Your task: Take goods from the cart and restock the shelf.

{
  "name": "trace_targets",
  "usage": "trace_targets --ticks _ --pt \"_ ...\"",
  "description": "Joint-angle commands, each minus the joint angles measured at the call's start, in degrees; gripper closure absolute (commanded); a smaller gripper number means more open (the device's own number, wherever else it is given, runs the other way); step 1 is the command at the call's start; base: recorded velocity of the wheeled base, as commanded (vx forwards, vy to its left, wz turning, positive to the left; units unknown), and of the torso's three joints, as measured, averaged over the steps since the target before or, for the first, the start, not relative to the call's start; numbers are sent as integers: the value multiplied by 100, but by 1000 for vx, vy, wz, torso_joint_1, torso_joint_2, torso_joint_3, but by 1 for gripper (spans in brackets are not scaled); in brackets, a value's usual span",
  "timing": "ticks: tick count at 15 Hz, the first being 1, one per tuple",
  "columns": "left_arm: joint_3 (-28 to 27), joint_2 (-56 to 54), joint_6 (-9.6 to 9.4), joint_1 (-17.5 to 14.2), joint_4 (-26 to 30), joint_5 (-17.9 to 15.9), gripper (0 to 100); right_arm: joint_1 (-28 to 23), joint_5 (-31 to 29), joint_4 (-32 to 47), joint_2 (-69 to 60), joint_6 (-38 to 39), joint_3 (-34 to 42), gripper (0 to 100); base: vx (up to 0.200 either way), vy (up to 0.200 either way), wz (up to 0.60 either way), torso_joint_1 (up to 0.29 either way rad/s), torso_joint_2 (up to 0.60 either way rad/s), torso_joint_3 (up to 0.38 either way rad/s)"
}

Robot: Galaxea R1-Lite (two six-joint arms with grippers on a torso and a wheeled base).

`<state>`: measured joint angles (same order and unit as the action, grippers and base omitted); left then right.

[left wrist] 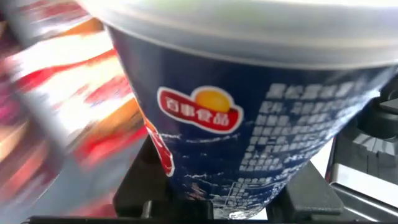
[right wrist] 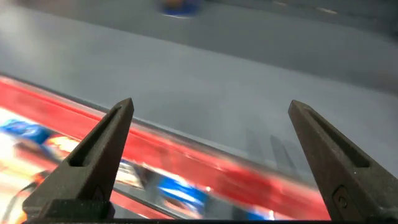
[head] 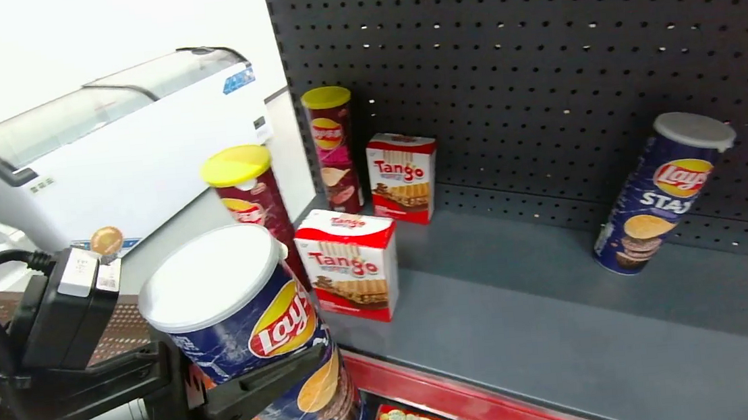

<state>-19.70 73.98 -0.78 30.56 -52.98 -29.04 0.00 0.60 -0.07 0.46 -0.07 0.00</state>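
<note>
Partway | left gripper (head: pixel 226 382) pinched a blue chip can (head: pixel 248 316), tilted, held just before the shelf (head: pixel 526 318) front | right gripper (right wrist: pixel 211 155) spread, empty | shelf was partly stocked; can not yet placed

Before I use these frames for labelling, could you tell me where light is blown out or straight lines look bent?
Head view: the wall behind the freezer is washed out white, and the pegboard bows along its top edge, a wide-lens effect. Left wrist view: the lid of the blue can in the left gripper shows a pale sheen. Right wrist view: even light on the shelf.
</note>
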Motion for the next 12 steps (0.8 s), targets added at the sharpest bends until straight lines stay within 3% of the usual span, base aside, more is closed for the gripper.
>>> trace_targets --ticks 1,5,12 --pt "-8 19 -1 2 -2 -14 100 0 2 -1 6 -1 0 0 0 0 -600 2 2 2" --pt "-8 28 -1 2 -2 -14 100 0 2 -1 6 -1 0 0 0 0 -600 1 0 1" --pt "45 11 8 -50 -2 3 100 0 2 -1 6 7 0 0 0 0 0 0 0 0"
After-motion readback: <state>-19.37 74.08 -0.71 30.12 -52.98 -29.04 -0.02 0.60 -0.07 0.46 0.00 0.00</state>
